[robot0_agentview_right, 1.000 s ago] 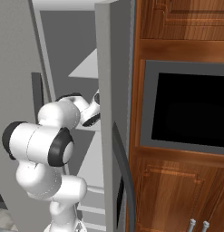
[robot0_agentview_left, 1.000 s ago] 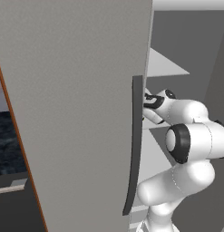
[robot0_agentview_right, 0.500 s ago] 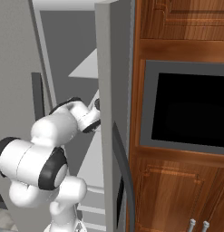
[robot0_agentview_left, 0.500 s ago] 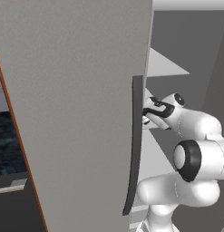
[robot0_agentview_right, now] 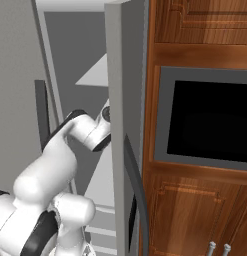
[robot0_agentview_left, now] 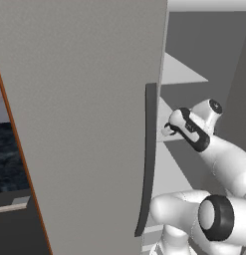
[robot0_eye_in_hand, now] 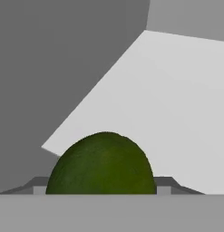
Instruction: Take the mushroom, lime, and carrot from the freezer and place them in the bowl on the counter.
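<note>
The lime [robot0_eye_in_hand: 102, 163], round and dark green, sits right between my two finger tips in the hand view, with my gripper [robot0_eye_in_hand: 100, 190] shut on it. Behind it lies a white shelf [robot0_eye_in_hand: 172, 99] of the freezer. In the left base view my gripper [robot0_agentview_left: 168, 130] reaches into the open freezer at mid-shelf height, just behind the grey door [robot0_agentview_left: 79, 124] and its dark handle strip [robot0_agentview_left: 148, 159]. From the right base view my wrist [robot0_agentview_right: 100, 125] goes in behind the other freezer door [robot0_agentview_right: 122, 100]. A strip of dark counter [robot0_agentview_left: 7, 154] shows far left. Mushroom, carrot and bowl are out of view.
Brown wooden cabinets with a black-windowed oven [robot0_agentview_right: 210, 125] stand right of the freezer. The open doors flank my arm closely on both sides. My elbow [robot0_agentview_left: 216, 219] sits low in front of the freezer.
My elbow has swung down and my forearm now slopes up into the freezer. The hand has drawn back from the shelf, a little lower.
</note>
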